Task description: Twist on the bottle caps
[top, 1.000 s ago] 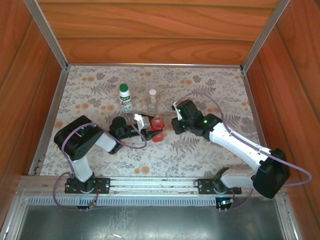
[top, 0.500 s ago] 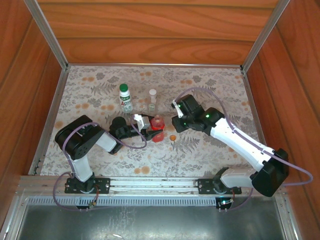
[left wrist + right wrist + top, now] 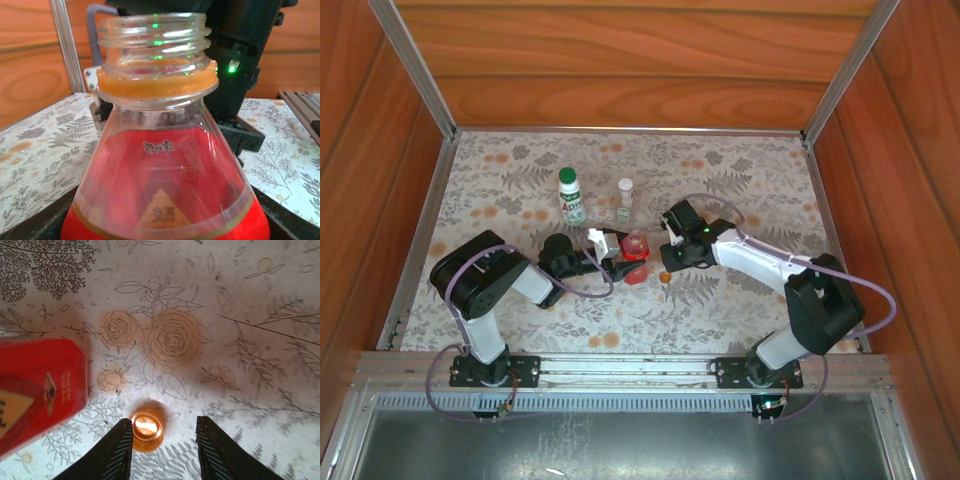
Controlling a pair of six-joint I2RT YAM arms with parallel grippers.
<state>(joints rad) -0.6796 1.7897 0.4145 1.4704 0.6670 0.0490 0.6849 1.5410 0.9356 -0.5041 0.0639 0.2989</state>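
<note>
Down dipped the right gripper point(image 3: 164, 422), fingers point(image 3: 212, 450) spread by the orange cap point(image 3: 146, 429). Grabbing it seemed next. Left gripper point(image 3: 625, 266) pinched the red bottle point(image 3: 165, 190).

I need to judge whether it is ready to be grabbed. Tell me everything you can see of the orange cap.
The orange cap is a small round screw cap of glossy, slightly see-through orange plastic, with a bright glint in its middle. It lies on the flowered mat, on no bottle, near the red bottle but apart from it. It sits below the open fingers of the right gripper, not yet between them, close to one finger; whether it touches that finger I cannot tell.
</note>
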